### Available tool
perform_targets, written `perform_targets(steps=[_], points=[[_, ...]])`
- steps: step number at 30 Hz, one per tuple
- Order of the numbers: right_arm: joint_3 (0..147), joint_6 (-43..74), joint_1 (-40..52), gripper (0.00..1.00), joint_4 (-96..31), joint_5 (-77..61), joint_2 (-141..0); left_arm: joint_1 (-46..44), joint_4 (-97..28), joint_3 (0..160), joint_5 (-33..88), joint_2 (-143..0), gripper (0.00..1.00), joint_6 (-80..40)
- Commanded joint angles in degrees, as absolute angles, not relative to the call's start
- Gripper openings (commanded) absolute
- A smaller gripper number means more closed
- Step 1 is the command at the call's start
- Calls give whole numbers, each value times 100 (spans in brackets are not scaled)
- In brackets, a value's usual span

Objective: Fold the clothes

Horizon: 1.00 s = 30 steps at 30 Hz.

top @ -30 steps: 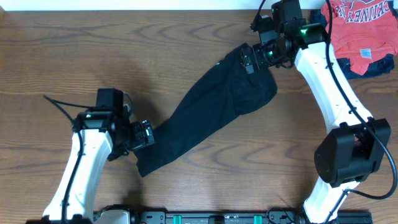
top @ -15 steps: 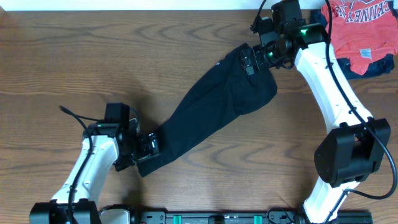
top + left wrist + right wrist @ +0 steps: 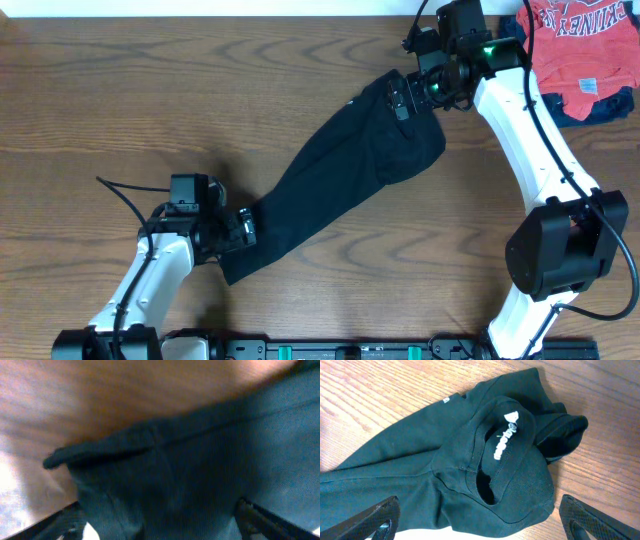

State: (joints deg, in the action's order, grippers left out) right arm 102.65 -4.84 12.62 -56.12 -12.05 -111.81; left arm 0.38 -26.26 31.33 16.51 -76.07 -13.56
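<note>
Overhead: brown wood-grain desk (image 3: 100, 80) carried the black shirt (image 3: 340, 180) as a diagonal band, lower end at the left hand (image 3: 243, 228), upper end under the right hand (image 3: 400, 97). Red shirt (image 3: 580, 40) lay over a navy garment (image 3: 605, 108) at the far right edge.
Left wrist: hand spread, straddling the hem (image 3: 125, 445).
Right wrist: hand spread above the collar (image 3: 470, 467), white label (image 3: 506, 435) showing.

Overhead top-down, 2 wrist cameras close above black garment (image 3: 330, 190)

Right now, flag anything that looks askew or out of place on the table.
The black garment lies twisted into a diagonal strip, not flat, its collar crumpled with the white label showing.
</note>
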Motion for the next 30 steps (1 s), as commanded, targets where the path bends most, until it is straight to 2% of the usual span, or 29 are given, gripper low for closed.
perform_targets(steps=[1, 8, 10, 12, 15, 16, 20, 27, 30], points=[[10359, -478, 1267, 99, -5625, -1253, -11089, 54, -2491, 2891, 1739, -7815, 81, -1372], [10359, -478, 1267, 99, -5653, -1253, -11089, 51, -2541, 2729, 1763, -8088, 80, -1743], [10359, -478, 1267, 99, -5653, -1251, -11089, 54, -2530, 2729, 1900, -8132, 70, -1835], [10359, -478, 1267, 99, -5653, -1251, -11089, 54, -2469, 2733, 2110, -8132, 53, -1835], [10361, -311, 1262, 97, -5568, -1221, -11089, 64, -2453, 2801, 2165, -8119, 11, -1835], [10374, -204, 1245, 98, -5483, -1232, -11087, 89, -2471, 2847, 2167, -8090, 6, -1837], [10615, -126, 1229, 93, -5371, -1275, -11087, 290, -2749, 3096, 2167, -7867, 6, -1824], [11301, -130, 1245, 82, -5382, -1509, -11087, 1096, -4189, 4226, 2167, -7223, 6, -1155], [11399, -106, 1251, 81, -5389, -1761, -11087, 1385, -4812, 4792, 2167, -7102, 6, -760]])
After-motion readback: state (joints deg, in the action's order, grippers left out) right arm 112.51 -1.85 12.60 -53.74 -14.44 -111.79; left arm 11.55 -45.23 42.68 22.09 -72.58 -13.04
